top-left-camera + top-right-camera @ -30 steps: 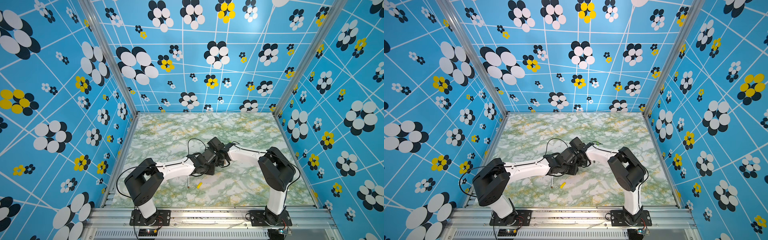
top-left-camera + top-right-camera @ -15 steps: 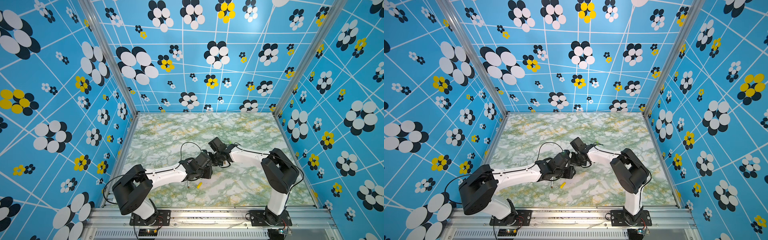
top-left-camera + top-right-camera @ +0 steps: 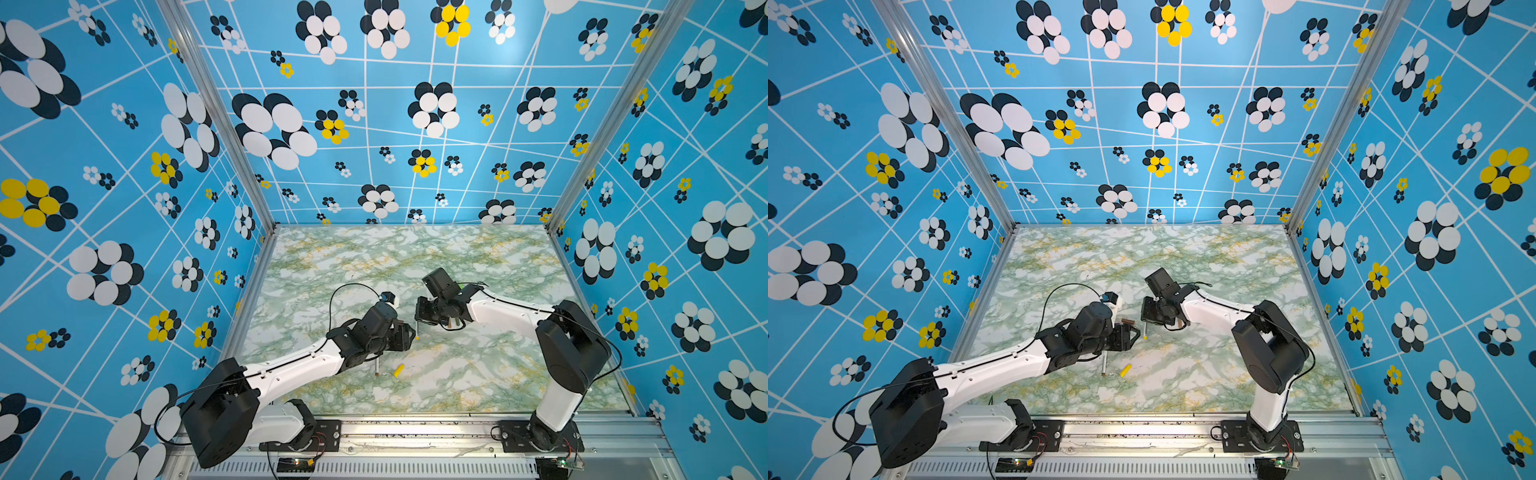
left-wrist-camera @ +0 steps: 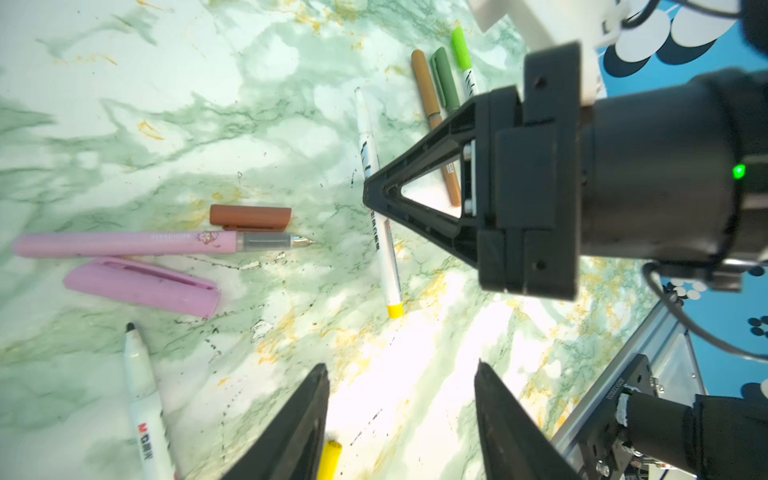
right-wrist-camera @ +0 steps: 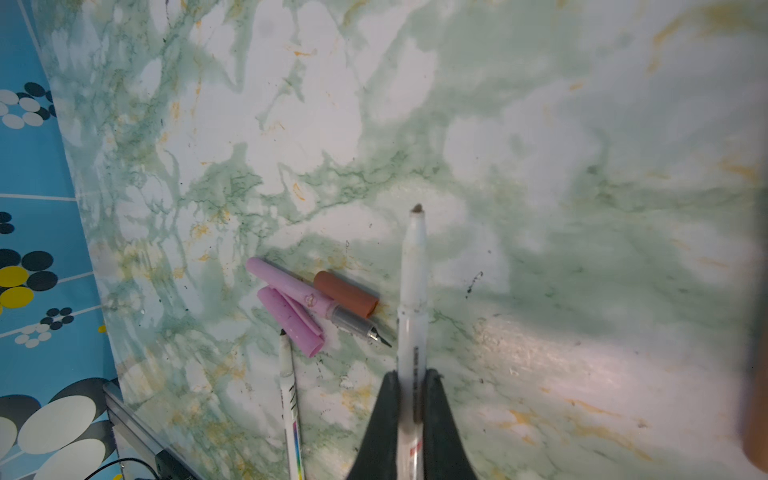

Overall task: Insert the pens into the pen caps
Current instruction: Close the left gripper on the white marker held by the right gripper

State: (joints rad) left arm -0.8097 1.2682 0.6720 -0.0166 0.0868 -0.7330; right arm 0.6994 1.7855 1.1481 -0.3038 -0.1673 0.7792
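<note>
Top views, change: a second earlier the left gripper (image 3: pixel 409 336) was pressed against the right gripper (image 3: pixel 419 319); it had since drawn back toward 7 o'clock, jaws spreading and empty.
Top views, meaning: the white pen (image 3: pixel 417 330) hung in the right gripper alone, so a handover seemed done and the left was free to fetch a cap.
Top views, count: one yellow cap (image 3: pixel 399 370) on the table (image 3: pixel 374 266), at 6 o'clock of the left gripper; one loose marker (image 3: pixel 377 365) at that cap's 9 o'clock; one brown cap (image 3: pixel 1128 321).
Left wrist, count: six pens, namely the white pen, the loose marker, a pink pen (image 4: pixel 124 244) and three capped pens (image 4: pixel 444 79); three loose caps, namely brown, yellow and a pink cap (image 4: pixel 141 286).
Left wrist, jaws: moderately wide, nothing between them.
Right wrist, grip: jaws clamped on the white pen, nib bare.
Right wrist, count: three pens, two caps; the yellow cap was out of sight.
</note>
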